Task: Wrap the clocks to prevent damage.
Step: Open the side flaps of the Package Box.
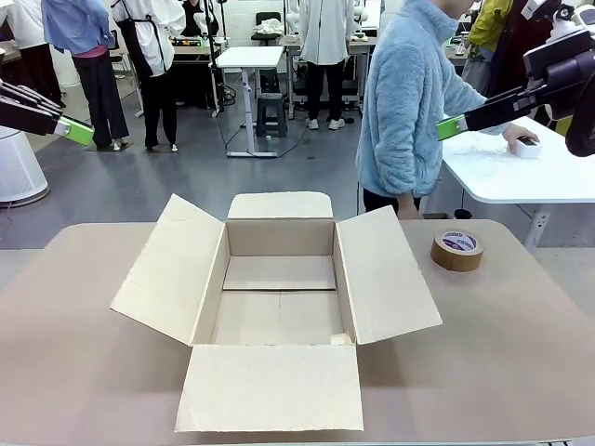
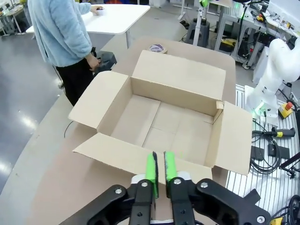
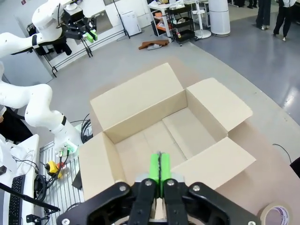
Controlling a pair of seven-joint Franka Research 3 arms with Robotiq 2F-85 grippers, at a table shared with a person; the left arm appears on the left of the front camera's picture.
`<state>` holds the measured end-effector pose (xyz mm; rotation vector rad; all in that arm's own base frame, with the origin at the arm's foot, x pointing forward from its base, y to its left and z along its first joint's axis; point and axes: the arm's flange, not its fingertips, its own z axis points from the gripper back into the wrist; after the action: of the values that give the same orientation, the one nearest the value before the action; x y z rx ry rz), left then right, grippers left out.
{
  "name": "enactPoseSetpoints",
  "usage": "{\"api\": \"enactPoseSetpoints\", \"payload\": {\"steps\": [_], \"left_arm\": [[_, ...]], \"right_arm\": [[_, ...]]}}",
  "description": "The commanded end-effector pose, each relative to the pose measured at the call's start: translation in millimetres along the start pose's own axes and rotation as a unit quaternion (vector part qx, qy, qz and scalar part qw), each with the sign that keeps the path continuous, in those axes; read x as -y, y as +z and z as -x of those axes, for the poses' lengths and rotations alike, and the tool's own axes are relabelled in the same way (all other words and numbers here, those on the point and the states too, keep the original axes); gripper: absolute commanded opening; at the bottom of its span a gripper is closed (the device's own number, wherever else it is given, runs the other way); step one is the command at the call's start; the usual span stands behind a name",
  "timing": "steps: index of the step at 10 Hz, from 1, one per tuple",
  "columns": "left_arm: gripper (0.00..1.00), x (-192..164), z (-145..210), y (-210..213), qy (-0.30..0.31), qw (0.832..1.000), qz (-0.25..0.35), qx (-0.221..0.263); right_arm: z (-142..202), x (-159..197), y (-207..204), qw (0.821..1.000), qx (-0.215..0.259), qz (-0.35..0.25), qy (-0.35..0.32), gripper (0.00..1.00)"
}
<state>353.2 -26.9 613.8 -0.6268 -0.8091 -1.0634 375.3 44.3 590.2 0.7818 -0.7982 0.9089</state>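
Brown table (image 1: 521, 334) carried an open cardboard box (image 1: 279, 237) with its flaps splayed. The left gripper (image 2: 159, 155) hovered above and just short of one flap, green pads almost pressed together, pinching nothing. The right gripper (image 3: 159, 158) hung over the opposite side, pads pressed tight, likewise bare. A tape roll (image 1: 456, 249) lay below it, near the box.

Both the left gripper (image 2: 160, 157) and right gripper (image 3: 160, 158) are black (green pads (image 2: 151, 168)).

Matt cardboard box (image 1: 386, 274) — glossy tape roll (image 1: 456, 251) — smooth table (image 1: 521, 353).
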Motion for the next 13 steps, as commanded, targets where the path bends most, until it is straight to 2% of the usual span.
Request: {"api": "enactPoseSetpoints", "payload": {"steps": [1,3,4,5,7,8,10,11,13], "left_arm": [[0.0,-0.6,1.5,1.3,0.003,1.0,0.005,-0.003],[0.0,-0.7,1.8,1.0,0.008,1.0,0.0,-0.002],[0.0,0.8,2.5,2.1,0.012,1.0,-0.026,0.003],[0.0,-0.7,2.4,1.1,0.004,1.0,0.002,-0.002],[0.0,-1.7,2.8,3.1,0.005,1.0,-0.004,-0.003],[0.0,5.1,-6.9,-15.0,0.03,0.999,-0.004,-0.024],[0.0,23.8,-23.7,-57.7,0.056,0.995,-0.019,-0.077],[0.0,30.1,-32.6,-80.5,0.077,0.991,-0.031,-0.11],[0.0,42.1,-33.2,-125.4,0.115,0.972,-0.065,-0.193]], "right_arm": [[-5.1,2.9,-2.5,1.0,0.0,-0.009,-0.006,0.0],[-3.0,3.0,-4.5,1.0,-0.001,-0.01,-0.009,0.0],[-6.4,3.0,-7.4,0.999,0.011,0.03,-0.042,0.0],[0.3,1.2,-3.5,1.0,-0.005,-0.005,-0.002,0.0],[0.3,1.2,-3.5,1.0,-0.005,-0.005,-0.002,0.0],[-0.8,1.6,-3.2,1.0,-0.004,0.003,-0.01,0.01],[-13.6,-21.4,-57.8,0.992,-0.055,0.06,-0.092,0.01],[-15.7,-31.2,-82.7,0.982,-0.103,0.113,-0.108,0.01],[-15.4,-38.5,-115.7,0.935,-0.224,0.23,-0.152,0.01]]}}
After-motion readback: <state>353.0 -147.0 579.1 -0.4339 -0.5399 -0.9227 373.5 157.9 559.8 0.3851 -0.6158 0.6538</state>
